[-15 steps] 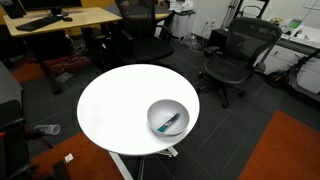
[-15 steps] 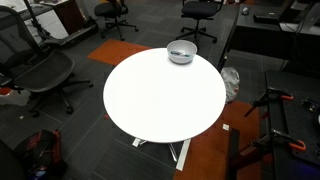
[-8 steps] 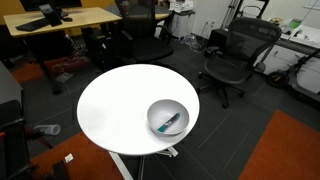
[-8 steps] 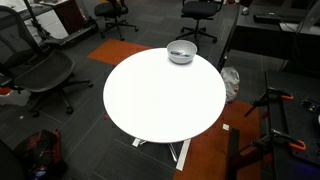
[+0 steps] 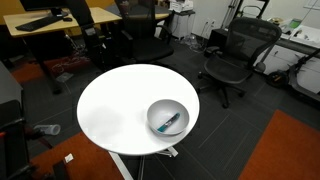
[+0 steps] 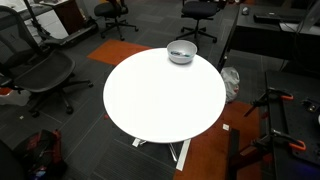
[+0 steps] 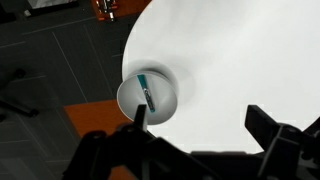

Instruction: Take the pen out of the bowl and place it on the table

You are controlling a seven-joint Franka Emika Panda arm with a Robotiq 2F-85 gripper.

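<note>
the short teal-blue marker-like pen (image 5: 171, 122) lay inside the round grey bowl (image 5: 186, 108), slanting across its pale inside, at the lower right of the round white table (image 5: 115, 105) in an exterior view. in the wrist view the pen (image 7: 148, 92) showed left of centre, with bare tabletop filling the upper right. the dark two-fingered gripper (image 7: 195, 112) ran along the bottom of the wrist view, its fingers spread wide with nothing between them, and it appeared to hang well clear of the bowl. the pen looked light, stiff and smooth, so it would likely roll or skid on the curved bowl floor. a pinch across the middle of the barrel, fingers set crosswise to its length, seemed the soundest hold. the bowl itself looked light enough to slide if a finger caught its wall. it stood close to the table's edge, so the broad bare top toward the middle offered the safest room for setting the pen down, away from the rim where it could roll off. a black mesh office chair (image 5: 235, 50) stood at the upper right, well apart from the table.
</note>
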